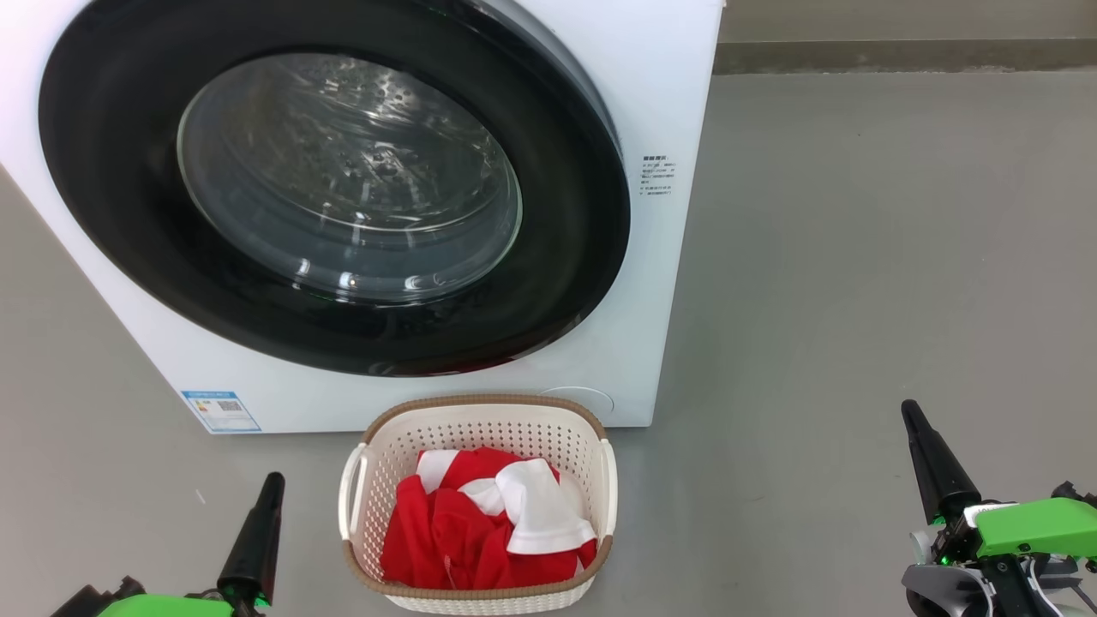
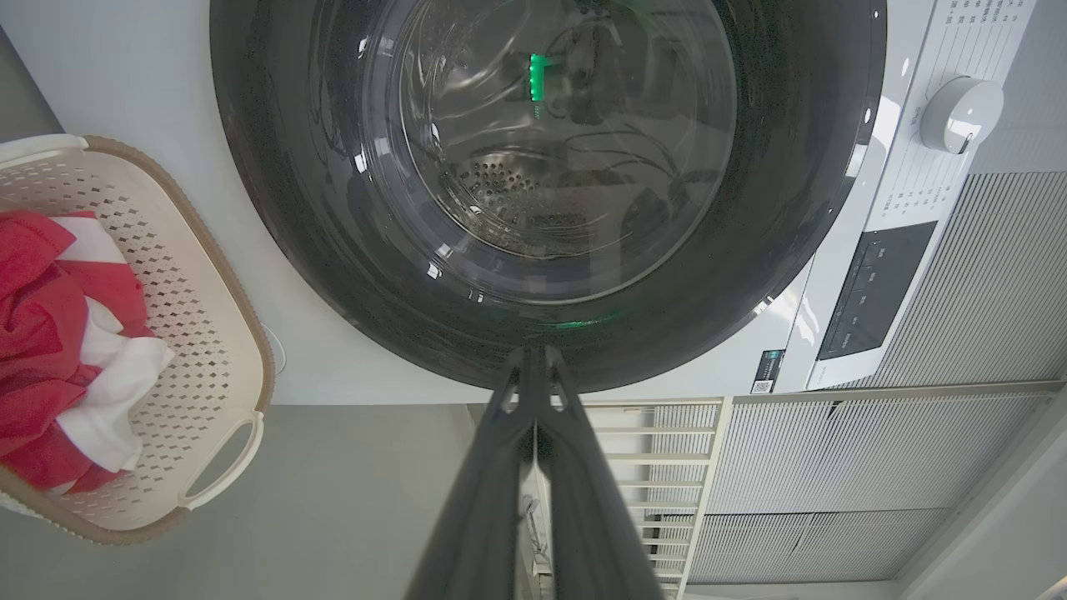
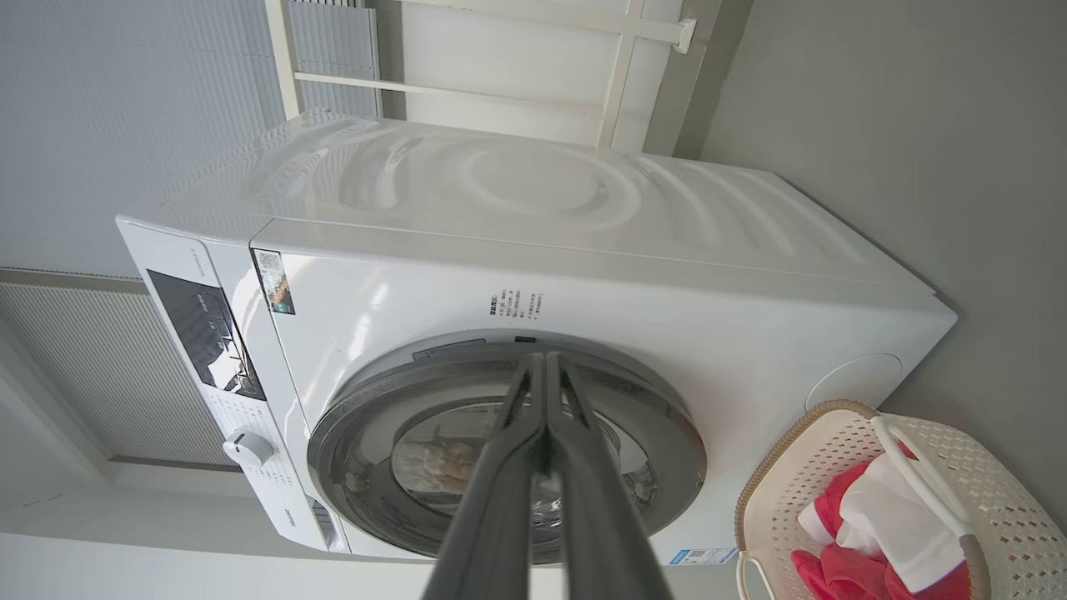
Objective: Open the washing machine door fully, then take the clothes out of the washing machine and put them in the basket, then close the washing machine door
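The washing machine (image 1: 660,103) stands white at the upper left of the head view. Its door (image 1: 120,214), a wide black rim around bulging glass, lies flat against the front. Below it on the floor sits the basket (image 1: 480,411), and the red-and-white clothes (image 1: 480,523) lie bunched inside. My left gripper (image 1: 272,482) is shut at the lower left, left of the basket, holding nothing. My right gripper (image 1: 910,413) is shut and empty at the lower right, well clear of the basket. In the wrist views the left gripper (image 2: 533,353) and right gripper (image 3: 543,358) point at the door (image 2: 275,208) (image 3: 675,450).
Grey floor (image 1: 857,283) spreads to the right of the machine. A control panel with a white dial (image 2: 959,112) sits on the machine's front. A slatted white wall (image 2: 984,292) and a pale frame (image 2: 667,467) stand beyond the machine.
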Motion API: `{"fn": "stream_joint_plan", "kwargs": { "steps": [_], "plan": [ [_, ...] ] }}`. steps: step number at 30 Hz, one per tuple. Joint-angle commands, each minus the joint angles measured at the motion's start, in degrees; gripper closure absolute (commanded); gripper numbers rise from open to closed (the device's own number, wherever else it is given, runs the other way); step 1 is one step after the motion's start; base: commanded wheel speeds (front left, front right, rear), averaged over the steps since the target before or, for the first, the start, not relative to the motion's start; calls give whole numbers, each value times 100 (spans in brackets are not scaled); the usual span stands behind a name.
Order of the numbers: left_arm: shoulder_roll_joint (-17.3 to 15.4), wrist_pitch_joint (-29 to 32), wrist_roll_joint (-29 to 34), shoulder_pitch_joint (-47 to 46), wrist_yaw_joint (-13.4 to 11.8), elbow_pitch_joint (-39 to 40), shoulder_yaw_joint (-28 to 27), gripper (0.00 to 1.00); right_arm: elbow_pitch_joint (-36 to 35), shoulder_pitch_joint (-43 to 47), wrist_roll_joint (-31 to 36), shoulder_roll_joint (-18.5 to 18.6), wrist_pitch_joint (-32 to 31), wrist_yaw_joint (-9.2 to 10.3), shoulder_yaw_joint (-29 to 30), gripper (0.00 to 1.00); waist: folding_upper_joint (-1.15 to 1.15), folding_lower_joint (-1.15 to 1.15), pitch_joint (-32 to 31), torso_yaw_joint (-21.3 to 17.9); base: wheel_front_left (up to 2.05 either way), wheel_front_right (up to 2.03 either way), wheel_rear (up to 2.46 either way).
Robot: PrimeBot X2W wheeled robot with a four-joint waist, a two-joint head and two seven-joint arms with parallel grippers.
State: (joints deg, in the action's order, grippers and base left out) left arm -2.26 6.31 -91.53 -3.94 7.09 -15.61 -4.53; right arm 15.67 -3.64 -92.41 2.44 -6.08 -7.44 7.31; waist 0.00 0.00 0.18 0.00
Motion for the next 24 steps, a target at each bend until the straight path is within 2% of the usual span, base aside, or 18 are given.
{"fn": "stream_joint_plan", "kwargs": {
  "steps": [1, 24],
  "plan": [
    [-62, 18, -62, -225, 40, 157, -200, 100, -166, -252, 12, 58, -28, -5, -94, 100, 0, 0, 0, 0, 0, 0, 0],
    [-62, 18, -63, -225, 40, 158, -199, 100, -165, -253, 18, 54, -34, -5, -88, 100, 0, 0, 0, 0, 0, 0, 0]
  ]
}}
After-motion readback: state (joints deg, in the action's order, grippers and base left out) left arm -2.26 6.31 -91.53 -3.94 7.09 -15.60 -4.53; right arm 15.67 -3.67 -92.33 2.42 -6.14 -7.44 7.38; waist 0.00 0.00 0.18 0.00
